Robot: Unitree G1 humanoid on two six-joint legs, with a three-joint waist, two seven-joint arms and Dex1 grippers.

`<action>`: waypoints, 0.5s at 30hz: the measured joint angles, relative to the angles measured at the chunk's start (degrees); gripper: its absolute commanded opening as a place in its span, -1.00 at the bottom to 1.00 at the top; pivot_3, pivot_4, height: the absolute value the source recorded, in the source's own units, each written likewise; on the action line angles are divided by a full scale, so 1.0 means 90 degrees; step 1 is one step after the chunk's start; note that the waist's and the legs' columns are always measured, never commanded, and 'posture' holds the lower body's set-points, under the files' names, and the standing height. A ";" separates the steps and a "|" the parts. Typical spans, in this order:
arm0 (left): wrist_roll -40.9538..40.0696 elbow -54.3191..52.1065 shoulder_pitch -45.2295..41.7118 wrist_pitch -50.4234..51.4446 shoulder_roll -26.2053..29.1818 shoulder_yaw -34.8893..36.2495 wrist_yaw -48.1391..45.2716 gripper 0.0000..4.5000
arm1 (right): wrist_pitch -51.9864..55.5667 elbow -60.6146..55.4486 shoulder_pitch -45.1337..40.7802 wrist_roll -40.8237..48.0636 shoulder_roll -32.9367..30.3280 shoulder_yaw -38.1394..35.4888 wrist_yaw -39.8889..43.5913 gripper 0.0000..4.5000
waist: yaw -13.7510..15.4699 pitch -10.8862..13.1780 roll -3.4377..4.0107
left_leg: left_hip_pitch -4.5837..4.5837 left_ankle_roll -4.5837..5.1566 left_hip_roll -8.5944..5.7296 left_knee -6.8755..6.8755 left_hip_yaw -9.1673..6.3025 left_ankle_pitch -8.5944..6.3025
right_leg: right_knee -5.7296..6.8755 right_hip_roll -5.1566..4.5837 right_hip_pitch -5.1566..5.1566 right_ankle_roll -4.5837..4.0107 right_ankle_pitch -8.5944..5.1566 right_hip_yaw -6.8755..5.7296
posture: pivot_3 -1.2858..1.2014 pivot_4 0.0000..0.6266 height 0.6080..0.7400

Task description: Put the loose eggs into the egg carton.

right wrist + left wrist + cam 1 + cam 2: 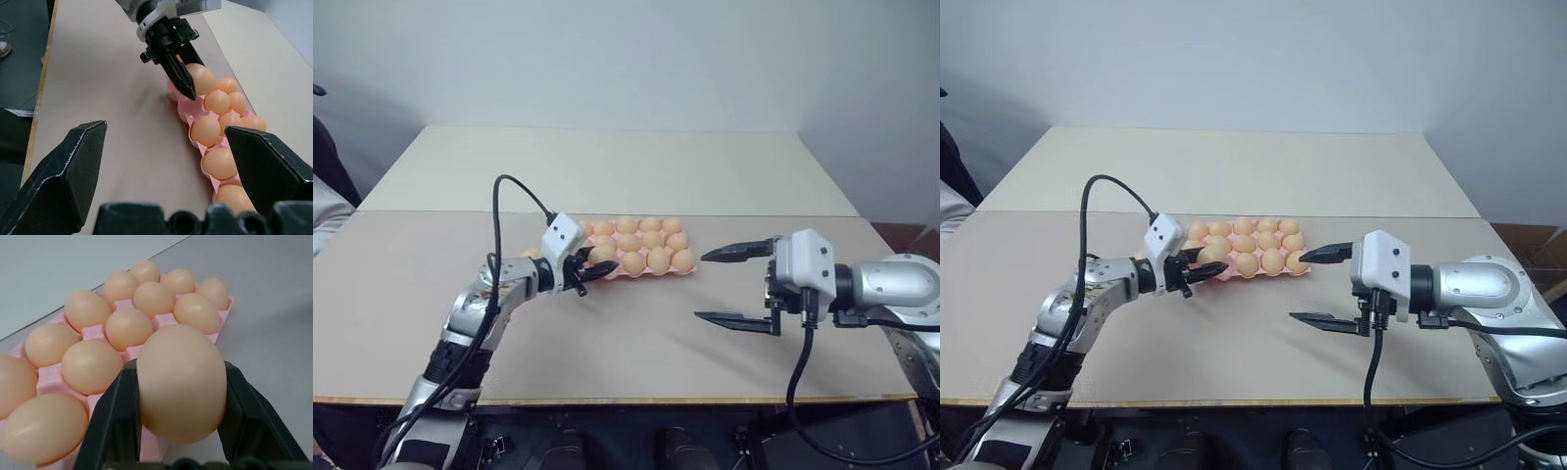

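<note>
Left claw (590, 269) is clamped on one egg (182, 382), black fingers (115, 423) pinching it on both sides, and it hangs right at the near left corner of the pink egg carton (51, 379). The carton sits mid-worktop (607, 352), its cups nearly all filled with matching eggs (651, 238). Off to the right, the right claw (734, 286) hovers above the worktop with its jaws spread wide and nothing between them, aimed toward the carton, just beside its right end.
</note>
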 measured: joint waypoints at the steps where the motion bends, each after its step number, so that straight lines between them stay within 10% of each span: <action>1: 0.0047 0.0051 -0.0013 -0.0003 -0.0001 -0.0039 -0.0012 -0.08 | 0.0000 -0.0010 0.0000 0.0000 0.0000 0.0000 -0.0013 1.00 | 0.0000 0.0000 0.0000 | 0.0000 0.0000 0.0000 0.0000 0.0000 0.0000 | 0.0000 0.0000 0.0000 0.0000 0.0000 0.0000 | 0.03 -0.52 1.00; 8: 0.0251 0.0264 -0.0123 0.0005 -0.0009 -0.0093 0.0040 0.92 | 0.0000 -0.0046 0.0000 0.0001 0.0000 0.0000 -0.0120 1.00 | 0.0003 0.0000 0.0000 | 0.0000 0.0000 0.0000 0.0000 -0.0002 0.0000 | 0.0001 0.0000 0.0000 0.0000 0.0000 -0.0001 | 0.03 -0.52 1.00; 15: 0.0085 0.0069 -0.0120 -0.0006 0.0077 0.0316 -0.0012 0.97 | 0.0000 -0.0055 0.0000 0.0001 0.0000 0.0000 -0.0125 1.00 | -0.0006 0.0000 0.0000 | 0.0001 0.0000 0.0000 0.0000 -0.0002 0.0000 | 0.0002 0.0000 0.0000 0.0000 0.0000 -0.0001 | 0.03 -0.52 1.00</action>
